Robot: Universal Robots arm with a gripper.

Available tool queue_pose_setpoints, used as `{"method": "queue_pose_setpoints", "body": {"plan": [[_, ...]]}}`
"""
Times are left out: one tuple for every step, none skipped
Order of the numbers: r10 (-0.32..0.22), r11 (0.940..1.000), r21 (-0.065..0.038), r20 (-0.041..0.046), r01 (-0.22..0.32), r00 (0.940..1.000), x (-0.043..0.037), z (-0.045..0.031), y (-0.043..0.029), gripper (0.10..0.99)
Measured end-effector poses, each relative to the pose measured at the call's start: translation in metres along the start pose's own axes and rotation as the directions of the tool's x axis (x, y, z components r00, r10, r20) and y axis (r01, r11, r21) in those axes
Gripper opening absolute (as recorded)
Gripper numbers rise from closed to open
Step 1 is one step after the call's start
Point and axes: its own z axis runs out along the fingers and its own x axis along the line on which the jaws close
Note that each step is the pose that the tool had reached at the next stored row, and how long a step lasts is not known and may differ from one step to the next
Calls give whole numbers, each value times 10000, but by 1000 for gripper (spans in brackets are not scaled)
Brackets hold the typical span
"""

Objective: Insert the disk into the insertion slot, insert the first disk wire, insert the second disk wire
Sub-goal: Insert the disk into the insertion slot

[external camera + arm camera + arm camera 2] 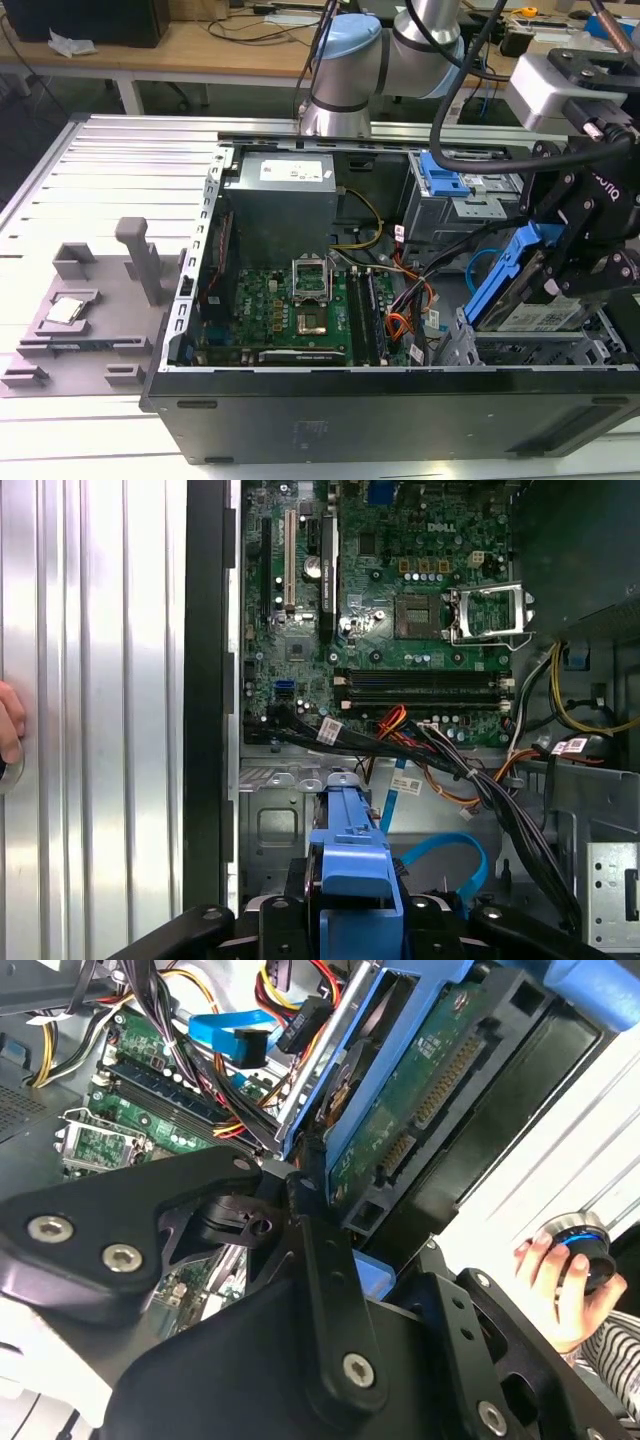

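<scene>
At the exterior view's left, a grey fixture (90, 300) sits on the ribbed metal counter (120, 170) w/ a small square chip (64, 310) lying in it.

Next along is the open PC case (300, 425). The green motherboard (290, 310) is mid-case, w/ the grey power supply (280, 200) behind it.

Right of the board, loose cabling. In the second wrist view the first disk wire (305, 1010) is an orange/red/black bundle ending in a dark plug, near the disk's edge. Can't tell if they touch. The second disk wire (478, 268) curves in a bright blue loop btwn the board and the disk. In the first wrist view this loop (450, 855) lies just beside the blue carrier.

Behind it stands the taller cage w/ the blue latch (445, 185).

At the exterior view's right, the end effector (548, 282) is at the disk (525, 312), fingers part open around its blue carrier. The disk is steeply tilted, label side facing the exterior camera. Its low end is down at the insertion slot (590, 350), and it is not lying flat in the bay. In the second wrist view the disk (430, 1110) shows its green circuit-board underside, w/ the end effector (320, 1195) at its edge. In the first wrist view the carrier sits btwn the end effector's (355, 915) fingers.

Also in the second wrist view, a person's hand (555, 1285) w/ a striped sleeve holds a round knob (585, 1245) beside the case.
</scene>
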Motion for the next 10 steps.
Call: {"method": "queue_pose_setpoints", "body": {"plan": [[1,10000,0,-5,-1,10000,1,0,0,365],[1,10000,-1,-4,-1,10000,1,0,0,365],[1,10000,0,1,-1,10000,0,1,0,376],[0,10000,0,0,0,10000,0,2,0,439],[1,10000,0,0,-1,10000,0,2,0,439],[1,10000,0,1,-1,10000,0,3,0,439],[0,10000,0,1,0,10000,0,3,0,439],[1,10000,0,1,-1,10000,0,3,0,439],[1,10000,0,1,-1,10000,0,4,0,439],[1,10000,0,1,-1,10000,0,4,0,439]]}}
